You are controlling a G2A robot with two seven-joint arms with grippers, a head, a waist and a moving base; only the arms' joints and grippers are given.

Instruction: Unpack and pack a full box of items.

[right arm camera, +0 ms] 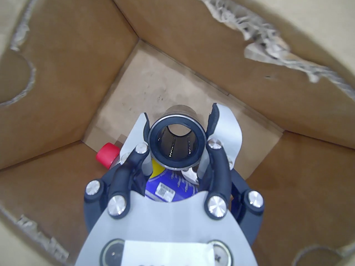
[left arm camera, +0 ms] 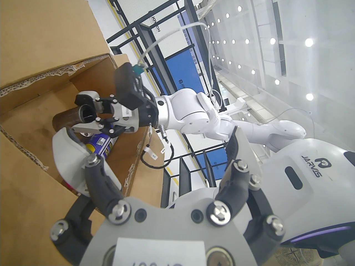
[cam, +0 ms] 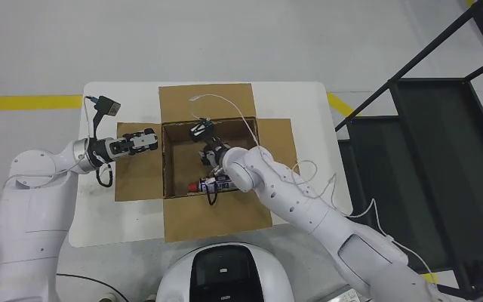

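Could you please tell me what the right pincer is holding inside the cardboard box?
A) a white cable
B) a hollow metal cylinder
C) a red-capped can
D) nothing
B: the right pincer is shut on the hollow metal cylinder, while the red-capped can lies ungripped in the box.

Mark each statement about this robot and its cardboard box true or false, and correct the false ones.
1. The right gripper is shut on a hollow metal cylinder inside the box. True.
2. The left gripper holds the blue can. False: it is open and empty, over the box's side flap.
3. The blue can has a red cap and lies on the floor of the box. True.
4. The box's flaps are folded shut. False: all four are spread open flat on the table.
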